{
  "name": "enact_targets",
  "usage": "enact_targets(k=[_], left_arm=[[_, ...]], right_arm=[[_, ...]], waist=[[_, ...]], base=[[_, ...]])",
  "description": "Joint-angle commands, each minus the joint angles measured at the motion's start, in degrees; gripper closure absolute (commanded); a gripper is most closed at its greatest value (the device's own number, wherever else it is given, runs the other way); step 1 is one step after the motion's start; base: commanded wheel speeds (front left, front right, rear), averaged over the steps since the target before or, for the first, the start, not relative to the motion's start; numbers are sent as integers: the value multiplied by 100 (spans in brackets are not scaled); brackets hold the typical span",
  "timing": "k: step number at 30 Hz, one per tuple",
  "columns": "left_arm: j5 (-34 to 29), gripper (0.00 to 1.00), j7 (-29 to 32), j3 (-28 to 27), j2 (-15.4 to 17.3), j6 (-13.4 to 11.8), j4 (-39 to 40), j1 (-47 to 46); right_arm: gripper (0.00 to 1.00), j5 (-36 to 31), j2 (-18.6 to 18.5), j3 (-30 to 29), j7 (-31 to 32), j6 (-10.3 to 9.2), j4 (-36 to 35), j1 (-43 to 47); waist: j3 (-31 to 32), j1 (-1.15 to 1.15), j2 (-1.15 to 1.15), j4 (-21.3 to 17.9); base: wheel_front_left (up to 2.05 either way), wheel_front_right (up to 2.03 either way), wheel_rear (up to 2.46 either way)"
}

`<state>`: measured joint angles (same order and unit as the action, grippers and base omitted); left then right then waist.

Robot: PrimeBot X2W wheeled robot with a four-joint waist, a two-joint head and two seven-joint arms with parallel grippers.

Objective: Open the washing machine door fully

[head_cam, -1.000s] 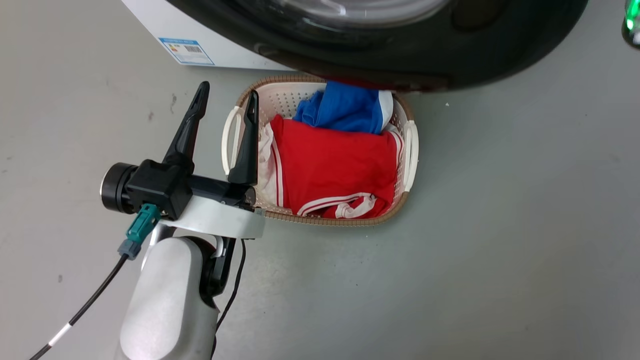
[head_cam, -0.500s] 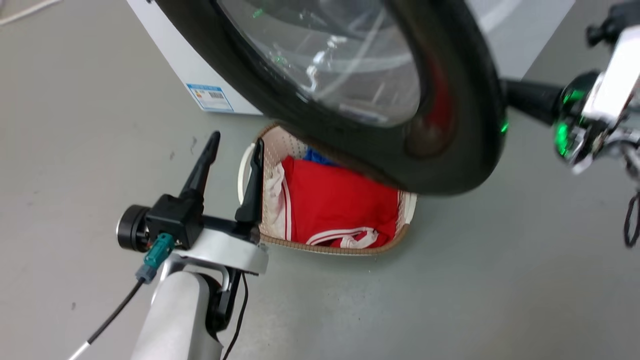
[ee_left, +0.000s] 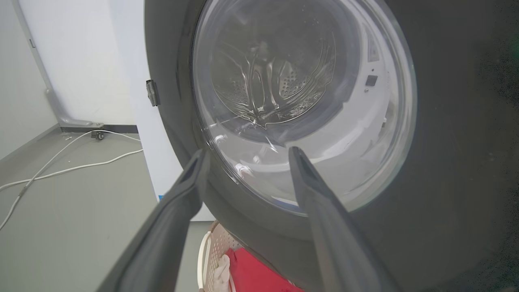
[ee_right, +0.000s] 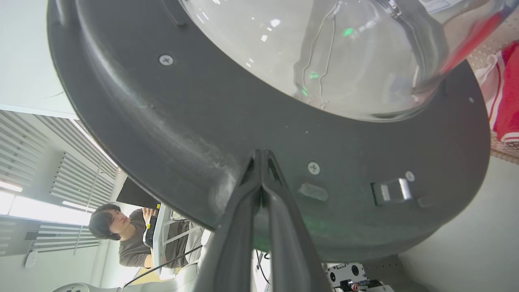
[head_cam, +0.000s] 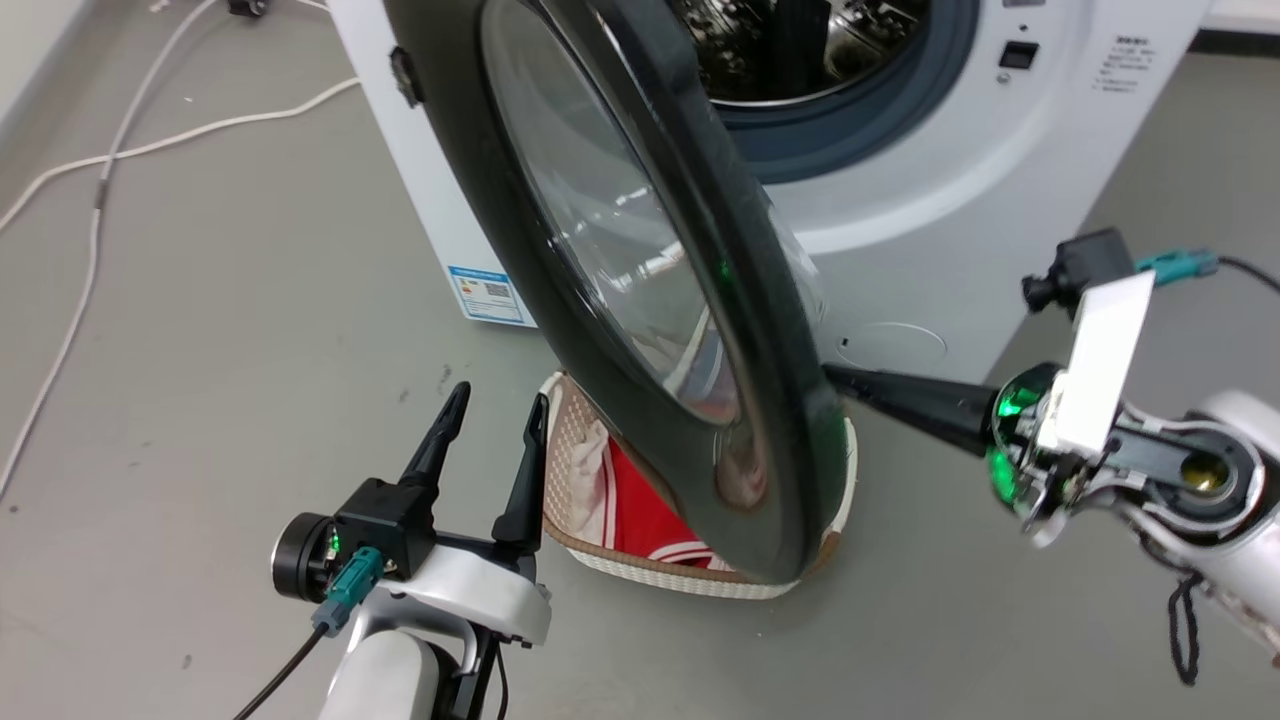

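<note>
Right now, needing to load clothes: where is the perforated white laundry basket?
The basket sits lower centre in the head view, on the floor before the white washer, partly hidden by the round glossy black door, right of the left pincer.

Basket (head_cam: 640, 578) under door (head_cam: 620, 280), right hand (head_cam: 840, 378) likely touching

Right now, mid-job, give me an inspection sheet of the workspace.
Surface: grey floor, faint scuffs.
Job's things: washing machine door part-open, standing out from the white washer; drum mouth exposed.
Clutter: laundry basket with red garment under the door's lower edge.
Grippers: left gripper open, empty, beside the basket; right gripper fingers shut, tips on the door's inner face.
Cables: white cables on floor left of washer.
Surroundings: seated person.
</note>
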<state>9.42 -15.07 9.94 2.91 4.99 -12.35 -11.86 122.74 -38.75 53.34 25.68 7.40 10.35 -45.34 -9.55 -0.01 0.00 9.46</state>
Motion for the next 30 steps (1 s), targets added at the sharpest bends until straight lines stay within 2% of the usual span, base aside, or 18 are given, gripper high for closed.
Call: enact_targets(k=[1,9,18,25,30], left_arm=[[44,0,-13,35,-2,-29,-10,81],[88,0,-13,131,-2,-44,-68,158],[67,0,-13,52,-2,-53,-90,214],[86,0,-13,-21,31,-2,-137,260],[103,0,-13,-64,62,6,-206,307]], right_arm=[[100,66,85,123,-102,16,-157,162],[100,15,355,397,-744,16,-268,313],[100,13,521,191,-1297,16,-390,567],[100,-480,438,-446,-2584,16,-501,1186],[100,-1094,218,-777,-3663,16,-428,1746]], waist=[[140,1,0,162],[251,1,0,379],[351,1,0,292],[491,1,0,-2],[614,1,0,-222]], base=[[0,0,0],[0,0,0],[0,0,0],[0,0,0],[0,0,0]])
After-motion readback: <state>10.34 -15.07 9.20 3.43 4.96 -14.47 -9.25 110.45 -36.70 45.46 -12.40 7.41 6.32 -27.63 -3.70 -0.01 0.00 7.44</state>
